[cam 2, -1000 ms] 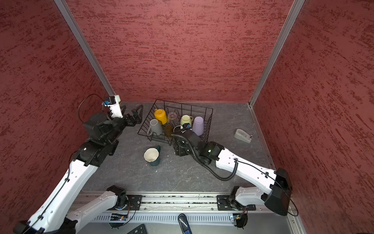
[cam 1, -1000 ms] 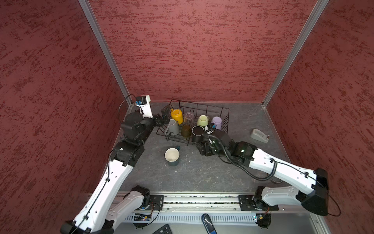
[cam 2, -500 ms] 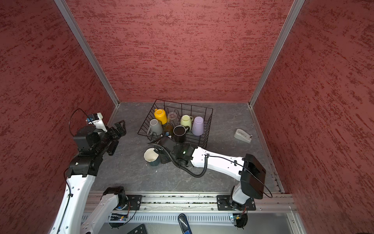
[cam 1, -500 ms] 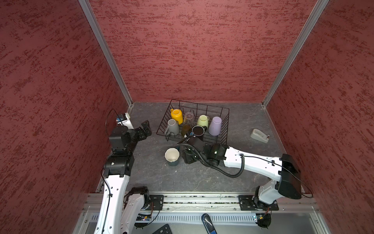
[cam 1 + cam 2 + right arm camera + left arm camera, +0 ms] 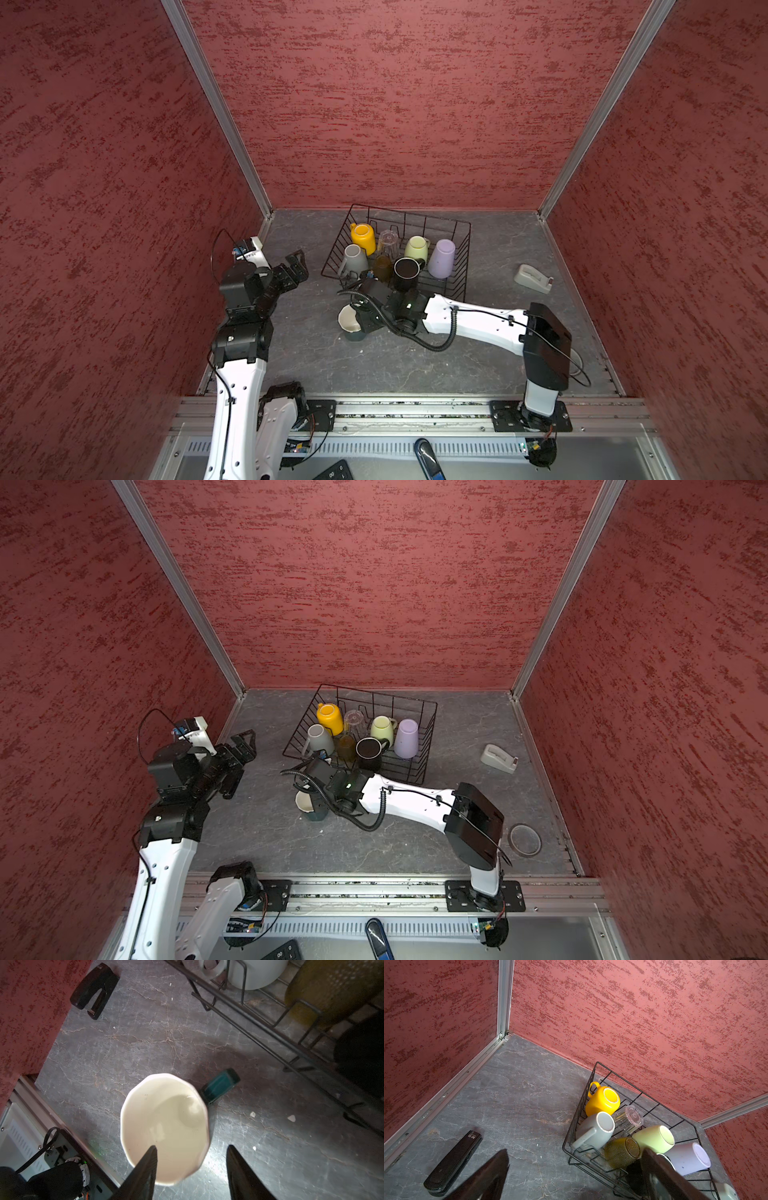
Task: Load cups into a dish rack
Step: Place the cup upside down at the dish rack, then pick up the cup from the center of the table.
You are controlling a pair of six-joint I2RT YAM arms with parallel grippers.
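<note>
A teal mug (image 5: 350,323) with a cream inside stands upright on the table in front of the dish rack (image 5: 466,253). My right gripper (image 5: 191,1146) hangs over it, open. One finger (image 5: 145,1167) is above the mug's (image 5: 164,1126) inside and the other is outside its wall, neither touching. The rack holds yellow (image 5: 363,237), grey (image 5: 356,259), pale green (image 5: 417,248) and black (image 5: 406,270) mugs, a lilac tumbler (image 5: 442,257), a clear glass (image 5: 387,241) and an amber glass (image 5: 382,268). My left gripper (image 5: 297,261) is open and empty, left of the rack.
A black stapler (image 5: 452,1163) lies on the table near the left wall, below my left arm. A grey tape dispenser (image 5: 532,279) sits at the right, and a tape ring (image 5: 524,839) lies near the right arm's base. Red walls close three sides.
My right arm swung left from the rack's front to over the teal mug, and its jaws narrowed. My left arm drew back from the rack toward the left wall, still open.
</note>
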